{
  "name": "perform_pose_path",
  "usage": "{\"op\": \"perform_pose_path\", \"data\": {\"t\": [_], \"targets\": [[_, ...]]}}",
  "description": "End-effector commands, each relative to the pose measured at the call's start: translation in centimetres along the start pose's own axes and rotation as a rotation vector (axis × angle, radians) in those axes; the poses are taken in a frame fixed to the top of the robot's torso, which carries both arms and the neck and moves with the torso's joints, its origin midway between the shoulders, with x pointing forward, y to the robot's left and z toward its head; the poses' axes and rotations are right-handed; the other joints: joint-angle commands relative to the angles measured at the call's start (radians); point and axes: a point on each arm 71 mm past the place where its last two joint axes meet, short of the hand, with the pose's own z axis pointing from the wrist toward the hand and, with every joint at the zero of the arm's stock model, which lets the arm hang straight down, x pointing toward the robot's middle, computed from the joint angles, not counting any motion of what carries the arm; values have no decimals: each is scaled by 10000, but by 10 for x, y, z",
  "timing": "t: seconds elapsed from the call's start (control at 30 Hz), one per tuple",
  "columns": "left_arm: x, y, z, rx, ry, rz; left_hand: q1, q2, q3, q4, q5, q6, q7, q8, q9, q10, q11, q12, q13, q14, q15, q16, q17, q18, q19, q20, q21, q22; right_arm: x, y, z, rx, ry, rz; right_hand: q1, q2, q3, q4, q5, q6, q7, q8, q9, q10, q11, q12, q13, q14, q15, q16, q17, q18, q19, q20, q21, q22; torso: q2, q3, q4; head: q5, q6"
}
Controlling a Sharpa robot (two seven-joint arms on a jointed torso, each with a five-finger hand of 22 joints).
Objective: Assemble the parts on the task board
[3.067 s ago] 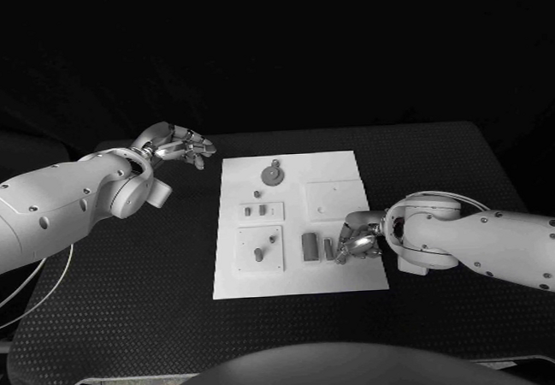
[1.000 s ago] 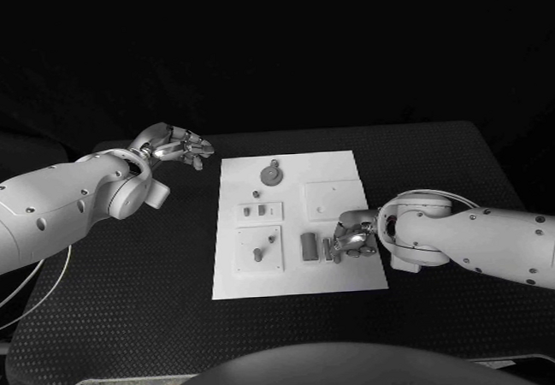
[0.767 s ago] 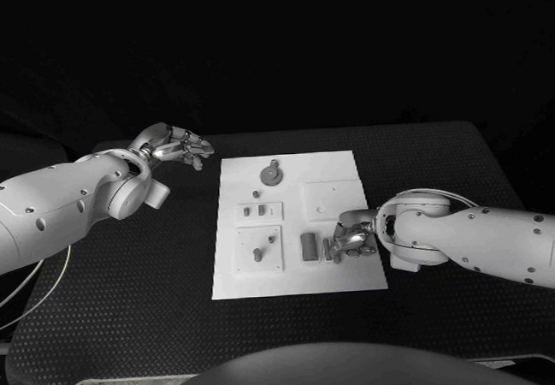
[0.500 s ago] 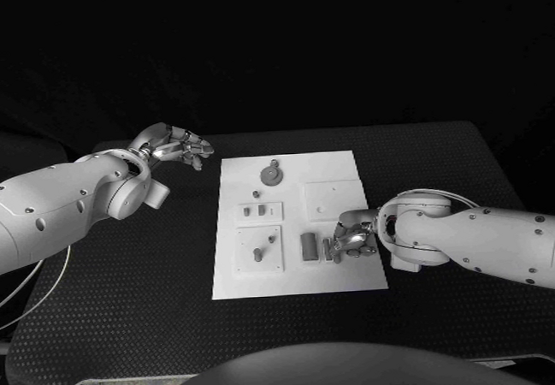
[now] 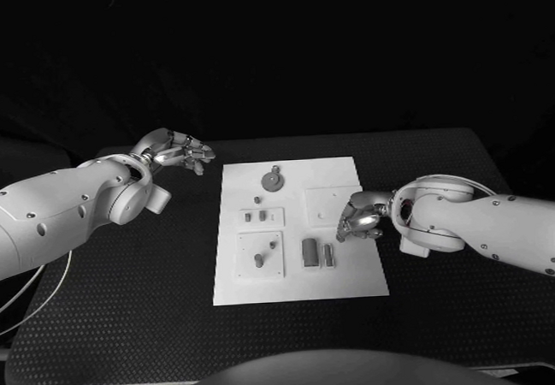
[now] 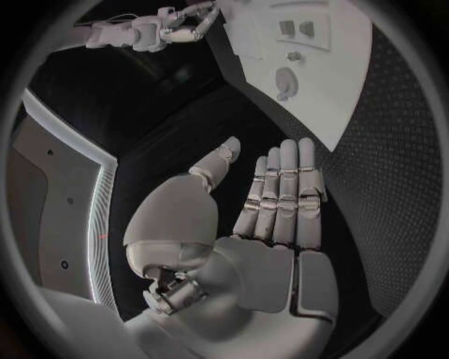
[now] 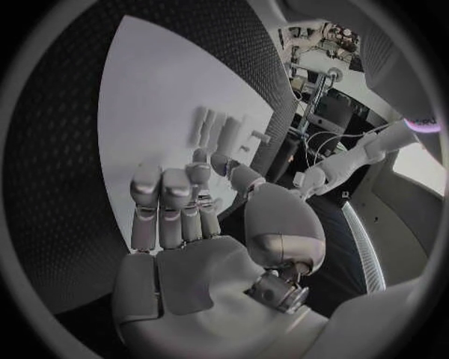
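Head view showed the task board (image 5: 301,290) lying in the middle of the black table (image 5: 121,285), its long edges running from the near side to the far side, with bare table surface on every side of it. The right hand (image 5: 359,216) hovered over the board's right edge, about midway along that edge, fingers curled inward; whether it held anything could not be told. Two grey parts (image 5: 319,251) lay flat side by side just nearer than that hand, toward the board's near right corner, apart from the fingers. A square plate with a peg (image 5: 260,254) sat by the board's near left edge, a smaller plate with two pieces (image 5: 261,215) lay beyond it, and a round part (image 5: 272,178) lay near the far edge. The left hand (image 5: 177,149) hung off the board, above the table beside the board's far left corner, fingers spread narrowly and holding nothing; the left wrist view confirmed an empty palm (image 6: 272,247).
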Motion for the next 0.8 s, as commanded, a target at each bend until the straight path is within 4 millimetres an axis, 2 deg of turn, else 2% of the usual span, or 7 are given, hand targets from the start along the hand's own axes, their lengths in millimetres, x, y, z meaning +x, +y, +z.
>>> {"op": "perform_pose_path", "data": {"t": [0.03,0.17,0.33,0.47,0.6,0.7,0.8], "targets": [[2,-4,2,186,53,-374,-70,-16,60,11,51,-22,-63,35,-16,-84,-8,70,14,63,-5,-64,14,180,58,-23,-32,14,-26,-3,-2,-1143,-842,945,44,-214,0,120,25,-265,186,-64,-8,-45,106,15,9,20,31,-77,-27,585,75,-6,-77,-33,-148,20,0,-24,224],[0,-7,5,246,-56,-705,-74,-17,63,8,42,-29,-66,40,-23,-127,6,52,6,-8,26,-135,6,160,-20,2,-89,-4,-50,-8,1,-2164,-1759,2174,200,-242,44,141,26,-455,265,-126,-13,-436,188,-151,-30,-258,98,-281,-79,585,-158,23,-283,-97,-318,-5,-7,-39,584],[-3,-5,13,254,-316,-1304,-142,82,149,9,-70,-37,-68,73,-44,-291,100,-127,-133,-458,294,-719,-195,103,-507,245,-511,-242,-86,-15,26,-2811,-3643,4187,424,-81,192,123,27,-766,458,-197,16,-1462,378,-941,-475,-1233,298,-1329,-491,573,-1048,261,-1172,-453,-593,-37,-65,-56,1393],[-6,-3,18,174,-612,-1773,-284,116,126,4,-281,-159,-19,41,-91,-242,130,-344,-320,-796,566,-1379,-427,127,-901,517,-912,-523,-99,-23,40,-2980,-4380,4536,484,-27,259,234,-7,-1381,886,-372,-26,-2542,898,-2774,-2081,-2493,892,-3469,-1390,338,-2398,944,-2813,-1300,-795,-61,-130,24,1873],[-13,-5,24,271,-966,-2053,-402,61,27,5,-316,-452,-120,-77,-148,-106,129,-584,-450,-1080,763,-1872,-620,141,-1193,708,-1192,-736,-106,-27,52,-3206,-4824,5092,357,205,371,454,14,-1957,1083,-532,-182,-3252,1598,-5004,-4147,-3922,2008,-5965,-2543,-19,-4014,1593,-4510,-2195,-954,-50,-211,149,2313],[-17,-11,33,354,-1265,-2338,-419,30,-22,6,-321,-862,-236,-265,-211,-408,282,-976,-648,-1400,930,-2239,-795,143,-1518,868,-1265,-916,-107,-29,58,-3402,-5052,5949,335,242,255,462,8,-2260,1019,-582,-332,-3262,1759,-6126,-5339,-4825,2616,-7458,-3310,-257,-5060,2000,-5598,-2817,-1054,-9,-254,229,2537],[-16,-14,39,431,-1282,-2401,-451,12,-56,10,-321,-964,-310,-279,-196,-732,269,-1312,-832,-1797,1109,-2598,-983,130,-1941,1039,-1275,-1118,-108,-31,60,-3699,-5249,6697,348,306,122,492,13,-2505,1033,-631,-492,-3248,1819,-6757,-6040,-5121,2811,-8114,-3684,-280,-5403,2188,-6109,-3171,-1178,-1,-244,311,2585]]}}
